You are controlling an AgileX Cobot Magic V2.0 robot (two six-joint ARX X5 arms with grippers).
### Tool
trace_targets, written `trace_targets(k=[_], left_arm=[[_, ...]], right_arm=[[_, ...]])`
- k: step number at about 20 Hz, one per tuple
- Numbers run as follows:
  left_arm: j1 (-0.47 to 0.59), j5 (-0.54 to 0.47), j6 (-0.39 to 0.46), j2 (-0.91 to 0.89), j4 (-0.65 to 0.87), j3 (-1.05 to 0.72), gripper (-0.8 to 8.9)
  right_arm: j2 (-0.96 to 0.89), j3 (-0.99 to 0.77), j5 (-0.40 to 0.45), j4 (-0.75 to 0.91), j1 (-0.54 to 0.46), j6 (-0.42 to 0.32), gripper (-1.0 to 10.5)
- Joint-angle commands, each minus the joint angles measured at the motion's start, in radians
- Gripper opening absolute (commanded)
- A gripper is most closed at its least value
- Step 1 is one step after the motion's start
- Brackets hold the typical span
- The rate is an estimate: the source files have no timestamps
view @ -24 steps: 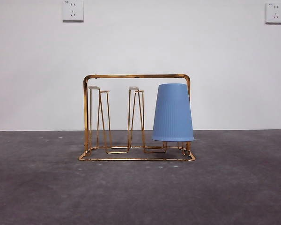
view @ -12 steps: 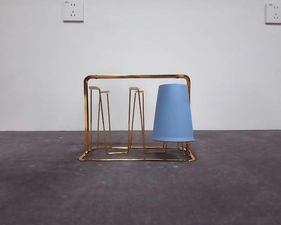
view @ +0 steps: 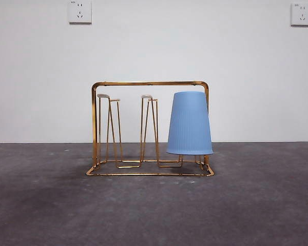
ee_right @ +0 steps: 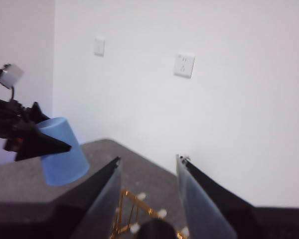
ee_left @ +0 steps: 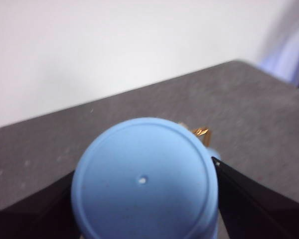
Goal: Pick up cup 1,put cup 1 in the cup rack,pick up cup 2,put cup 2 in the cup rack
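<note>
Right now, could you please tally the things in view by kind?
Blue cups: 2, the racked cup and the held cup in the left gripper
Cup rack: 1
Wall sockets: 2
Total: 5

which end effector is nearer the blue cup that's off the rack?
Left. The left end effector grips the raised blue cup between its jaws. The right end effector is apart from it, open, high above the table.
</note>
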Motion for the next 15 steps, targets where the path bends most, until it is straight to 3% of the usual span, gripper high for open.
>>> trace_targets(k=[1, 4, 11, 15], left_arm=[[0.005, -0.018, 0.022, 0.021, 0.08, -0.082, -0.07], [0.032, -0.023, 0.043, 0.056, 0.161, -0.129, -0.08], [0.124, -0.014, 0.068, 0.177, 0.193, -0.13, -0.08], [0.197, 0.094, 0.068, 0.228, 0.238, -0.13, -0.08]], right_arm=[[-0.001, -0.004, 0.0, -0.028, 0.0, 0.019, 1.9], [-0.001, -0.004, 0.0, -0.072, 0.0, 0.043, 1.9], [-0.001, -0.004, 0.0, -0.203, 0.0, 0.078, 1.9], [0.0, -0.004, 0.0, -0.301, 0.0, 0.101, 1.9]])
